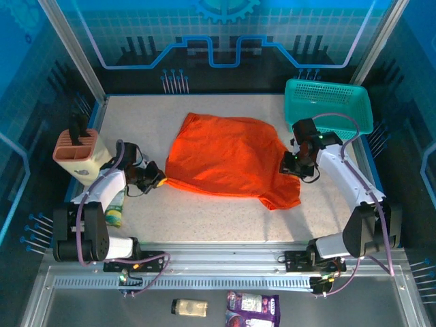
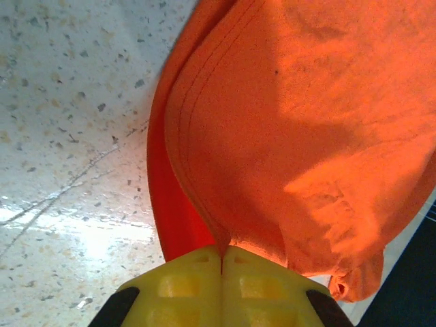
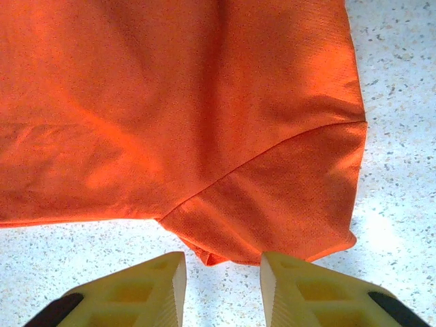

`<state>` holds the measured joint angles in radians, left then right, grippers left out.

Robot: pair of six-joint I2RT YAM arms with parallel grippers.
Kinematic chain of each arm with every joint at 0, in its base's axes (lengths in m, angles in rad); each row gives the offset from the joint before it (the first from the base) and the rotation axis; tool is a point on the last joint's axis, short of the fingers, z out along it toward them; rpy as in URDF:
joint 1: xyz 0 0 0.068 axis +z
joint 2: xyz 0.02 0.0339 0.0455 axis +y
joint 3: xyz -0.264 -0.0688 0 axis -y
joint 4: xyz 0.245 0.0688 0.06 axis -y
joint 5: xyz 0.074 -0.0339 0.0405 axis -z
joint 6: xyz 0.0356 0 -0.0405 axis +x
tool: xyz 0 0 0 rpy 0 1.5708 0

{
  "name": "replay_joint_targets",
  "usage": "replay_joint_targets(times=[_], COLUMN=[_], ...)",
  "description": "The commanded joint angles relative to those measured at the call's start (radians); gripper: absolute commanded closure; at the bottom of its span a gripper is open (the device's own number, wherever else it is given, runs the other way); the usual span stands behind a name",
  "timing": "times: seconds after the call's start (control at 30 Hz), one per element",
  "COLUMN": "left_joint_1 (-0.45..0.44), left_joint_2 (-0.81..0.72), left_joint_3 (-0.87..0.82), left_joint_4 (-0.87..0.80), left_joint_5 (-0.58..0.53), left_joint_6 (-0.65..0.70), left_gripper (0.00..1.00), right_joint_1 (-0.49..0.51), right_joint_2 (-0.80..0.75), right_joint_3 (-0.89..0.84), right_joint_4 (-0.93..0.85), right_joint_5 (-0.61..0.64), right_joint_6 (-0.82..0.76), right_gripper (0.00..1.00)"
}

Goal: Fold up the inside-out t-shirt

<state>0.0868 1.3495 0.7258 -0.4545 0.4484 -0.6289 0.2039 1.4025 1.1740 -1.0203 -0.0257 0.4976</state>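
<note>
at the left of the overhead frame, the left pincer is clamped on the lower left edge of the inside-out t-shirt, which lies spread out mid-worktop. at the right, the right pincer sits with fingers apart at a sleeve. this looks like the grasping step before a first fold. next, the right pincer needs to close on cloth.

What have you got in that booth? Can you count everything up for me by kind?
Robot arms: 2 (left arm, right arm)
Orange t-shirt: 1
Teal basket: 1
Tan slotted holder: 1
Green-yellow object: 1
Front-ledge packages: 2 (pale package, purple package)
Total: 8
</note>
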Motion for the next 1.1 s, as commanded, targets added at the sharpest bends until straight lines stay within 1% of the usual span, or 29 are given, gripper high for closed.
replay_joint_targets(times=[0.0, 0.1, 0.2, 0.3, 0.37, 0.47, 0.57, 0.77, 0.9, 1.07], left_joint_1=[-0.002, -0.002, -0.002, -0.003, -0.002, -0.002, -0.002, -0.002, -0.002, -0.002], left_joint_2=[0.005, 0.013, 0.023, 0.03, 0.034, 0.036, 0.043, 0.04, 0.04, 0.036], left_joint_3=[0.012, 0.019, 0.026, 0.031, 0.037, 0.037, 0.036, 0.034, 0.035, 0.041], left_joint_4=[0.002, 0.002, 0.001, 0.001, -0.006, -0.004, -0.001, -0.005, -0.006, -0.012], left_joint_5=[-0.039, -0.045, -0.047, -0.044, -0.043, -0.043, -0.039, -0.04, -0.037, -0.038], left_joint_6=[0.037, 0.036, 0.035, 0.038, 0.041, 0.041, 0.041, 0.043, 0.043, 0.043], left_gripper=[1.0, 1.0, 1.0, 1.0, 1.0, 1.0, 1.0, 1.0, 1.0, 1.0], right_joint_1=[0.044, 0.087, 0.14, 0.227, 0.277, 0.315, 0.325, 0.325, 0.325, 0.332], right_joint_2=[-0.001, 0.016, 0.029, 0.044, 0.08, 0.104, 0.116, 0.15, 0.14, 0.059], right_joint_3=[-0.032, -0.085, -0.139, -0.178, -0.205, -0.265, -0.289, -0.337, -0.351, -0.387], right_joint_4=[-0.003, 0.015, 0.042, 0.079, 0.083, 0.151, 0.214, 0.279, 0.307, 0.383], right_joint_5=[0.005, -0.003, -0.023, -0.045, -0.032, -0.045, -0.051, -0.041, -0.045, -0.057], right_joint_6=[0.017, 0.031, 0.054, 0.067, 0.089, 0.131, 0.168, 0.206, 0.231, 0.233], right_gripper=[0.67, 0.68, 0.72, 0.75, 0.75, 0.7, 0.63, 0.6, 0.6, 0.63])
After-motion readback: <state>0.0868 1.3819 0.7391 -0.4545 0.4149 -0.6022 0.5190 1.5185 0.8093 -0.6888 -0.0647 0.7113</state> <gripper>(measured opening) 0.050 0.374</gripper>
